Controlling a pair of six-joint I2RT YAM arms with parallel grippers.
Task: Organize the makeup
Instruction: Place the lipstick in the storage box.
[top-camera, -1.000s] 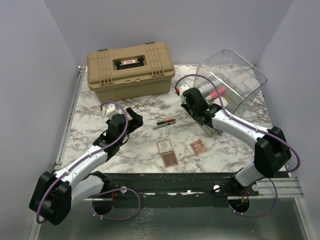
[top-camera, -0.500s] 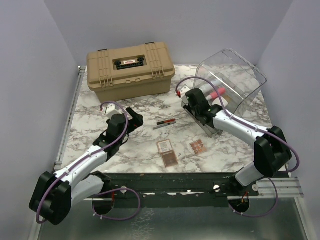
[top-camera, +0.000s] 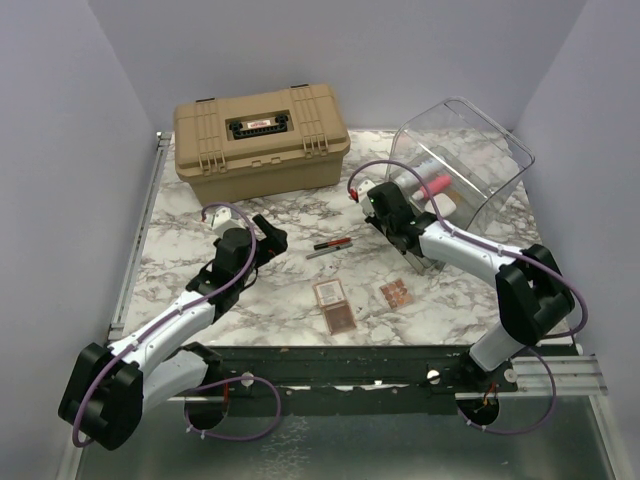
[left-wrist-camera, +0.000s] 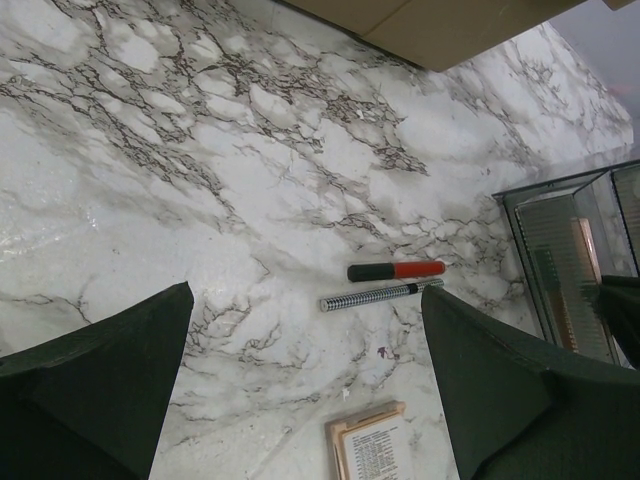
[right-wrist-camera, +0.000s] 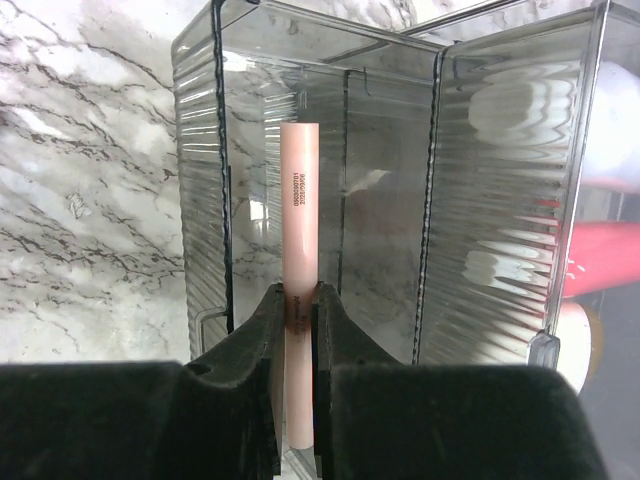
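Note:
My right gripper (right-wrist-camera: 298, 300) is shut on a slim pale pink tube (right-wrist-camera: 300, 230), held upright in front of an open compartment of the clear bin (right-wrist-camera: 400, 150). In the top view the right gripper (top-camera: 385, 205) sits at the bin's (top-camera: 470, 160) front left. A pink tube (top-camera: 432, 187) lies inside the bin. A red and black pencil (left-wrist-camera: 396, 270) and a checkered pencil (left-wrist-camera: 375, 295) lie side by side mid-table. My left gripper (top-camera: 265, 240) hangs open, left of the pencils. Three eyeshadow palettes (top-camera: 329, 292), (top-camera: 339, 319), (top-camera: 396, 294) lie near the front edge.
The large tan hard case (top-camera: 262, 140) stands shut at the back left. Grey walls enclose the marble table (top-camera: 200, 215) on three sides. A black rail (top-camera: 330, 365) with both arm bases runs along the near edge.
The right gripper has come down a little at the bin's front, still holding the pale pink tube. The left arm has not moved.

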